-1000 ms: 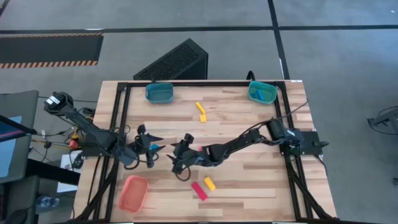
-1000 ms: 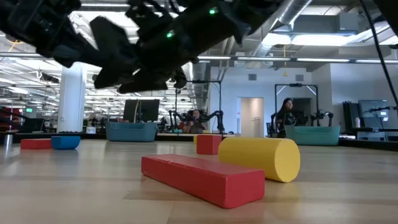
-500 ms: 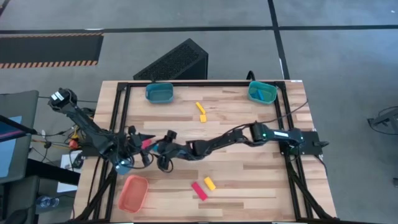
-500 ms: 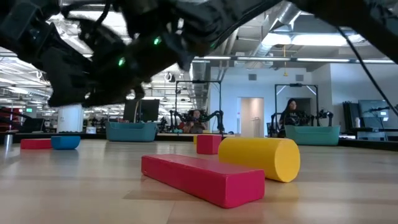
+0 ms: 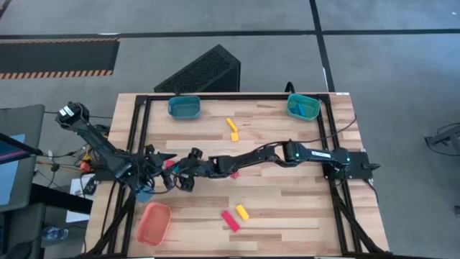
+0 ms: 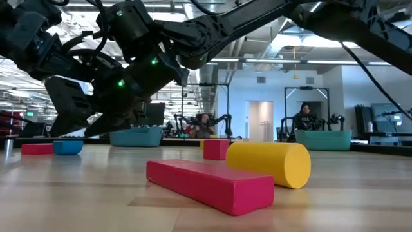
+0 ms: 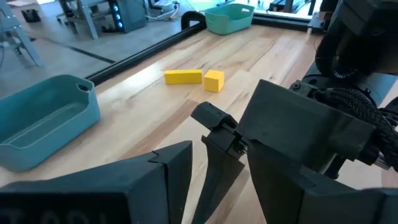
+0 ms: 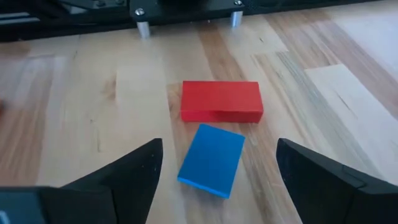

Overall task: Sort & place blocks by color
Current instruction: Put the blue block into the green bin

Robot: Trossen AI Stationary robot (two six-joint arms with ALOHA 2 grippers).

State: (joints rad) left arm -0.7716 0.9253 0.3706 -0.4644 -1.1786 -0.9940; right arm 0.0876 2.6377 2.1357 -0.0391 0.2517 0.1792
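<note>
A red block (image 8: 221,101) and a blue block (image 8: 211,158) lie flat on the table side by side near its left rail; they also show in the low view, red (image 6: 37,149) and blue (image 6: 67,147). My right gripper (image 8: 219,149) (image 5: 187,175) is open above them, one finger on either side, touching neither. My left gripper (image 5: 157,171) (image 7: 224,186) is open and empty, close in front of the right one. Farther off lie two yellow blocks (image 5: 232,129), a red cube (image 6: 215,149), a red bar (image 6: 209,183) and a yellow cylinder (image 6: 270,164).
Two teal trays (image 5: 185,106) (image 5: 303,106) stand at the far edge and an orange tray (image 5: 153,223) at the near left. The black frame rail (image 8: 186,9) runs just beyond the red block. The two arms crowd together over the table's left part.
My right gripper has reached toward the table's left edge, stretching the arm across the table's middle, and now hovers close to the left gripper. My left gripper has drawn back a little toward the left edge.
</note>
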